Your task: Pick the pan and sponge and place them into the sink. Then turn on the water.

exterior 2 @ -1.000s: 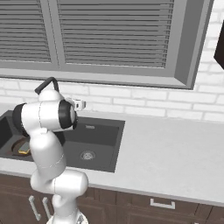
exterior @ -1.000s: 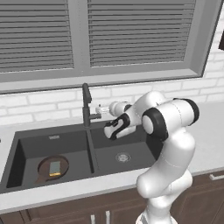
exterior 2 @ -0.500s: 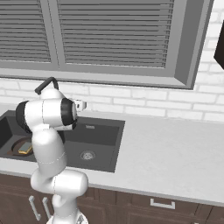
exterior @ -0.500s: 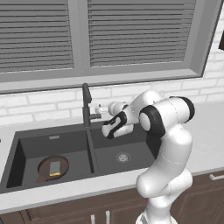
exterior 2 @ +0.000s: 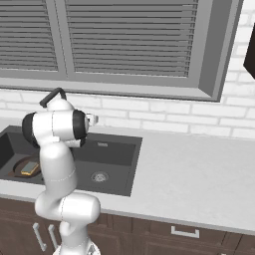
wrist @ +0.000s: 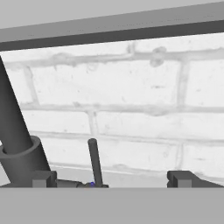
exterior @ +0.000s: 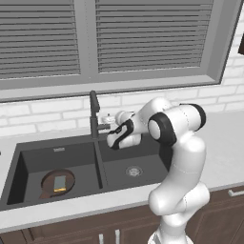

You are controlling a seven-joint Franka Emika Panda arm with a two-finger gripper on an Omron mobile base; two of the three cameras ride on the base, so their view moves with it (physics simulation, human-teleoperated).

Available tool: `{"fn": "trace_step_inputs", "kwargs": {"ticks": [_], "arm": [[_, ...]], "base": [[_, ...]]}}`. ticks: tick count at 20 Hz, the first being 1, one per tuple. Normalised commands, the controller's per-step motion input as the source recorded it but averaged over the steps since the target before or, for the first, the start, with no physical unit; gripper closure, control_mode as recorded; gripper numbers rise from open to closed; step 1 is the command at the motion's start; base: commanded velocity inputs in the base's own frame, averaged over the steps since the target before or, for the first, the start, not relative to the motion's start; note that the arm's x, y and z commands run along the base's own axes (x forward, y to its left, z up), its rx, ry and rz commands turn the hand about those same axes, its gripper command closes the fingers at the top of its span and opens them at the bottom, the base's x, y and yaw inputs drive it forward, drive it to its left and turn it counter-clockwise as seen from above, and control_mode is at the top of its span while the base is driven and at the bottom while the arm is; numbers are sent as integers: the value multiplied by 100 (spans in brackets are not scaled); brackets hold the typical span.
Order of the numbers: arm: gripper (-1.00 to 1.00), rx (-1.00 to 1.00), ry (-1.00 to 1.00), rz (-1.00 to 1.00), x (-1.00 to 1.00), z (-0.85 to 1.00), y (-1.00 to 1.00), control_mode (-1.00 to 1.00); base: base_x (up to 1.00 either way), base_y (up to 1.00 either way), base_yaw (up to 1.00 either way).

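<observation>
- Gripper (wrist: 111, 179) stands wide apart and holds nothing; in the hand view its two dark finger tips (wrist: 43, 178) rise at the bottom left and bottom right, well separated.
- Between those tips in the hand view stands a thin dark upright lever (wrist: 94, 161), nearer the left tip; whether either tip touches it cannot be told.
- Faucet (exterior: 94, 114), tall and black, rises at the back of the sink on the divider line; in the left base view the gripper (exterior: 107, 120) sits just beside its right side, at about mid-height of the pipe.
- Faucet's thick dark pipe and collar fill the lower left of the hand view, slanting up to the left edge.
- Sink (exterior: 57, 148) is a dark grey double basin set into the pale counter (exterior: 224, 143); a round metal drain (exterior: 134, 171) shows in the right basin.
- Pan (exterior: 51, 183) lies flat on the floor of the left basin, dark brown and round.
- Sponge (exterior: 59, 183) lies inside the pan, yellow layer toward the front edge; the right base view shows the same pairing at the far left, partly behind the arm.
- White brick wall (wrist: 131, 109) runs behind the faucet, with a grey window sill (exterior: 119, 86) and closed blinds (exterior: 147, 33) above it.
- Dark wood cabinet fronts (exterior 2: 199, 234) with metal handles sit under the counter.
</observation>
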Motion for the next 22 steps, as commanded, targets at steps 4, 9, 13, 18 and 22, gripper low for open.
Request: {"fn": "trace_step_inputs", "kwargs": {"ticks": [4, 9, 13, 18, 22], "arm": [[-100, 0, 0, -1, 16, -1, 19, -100], [-100, 0, 0, 0, 12, -1, 14, -100], [-100, 0, 0, -1, 11, -3, 17, -100], [-100, 0, 0, 0, 9, -1, 6, -100], [-100, 0, 0, 0, 9, -3, 0, -100]], "base": [[0, 0, 0], [0, 0, 0], [0, 0, 0], [0, 0, 0], [0, 0, 0]]}}
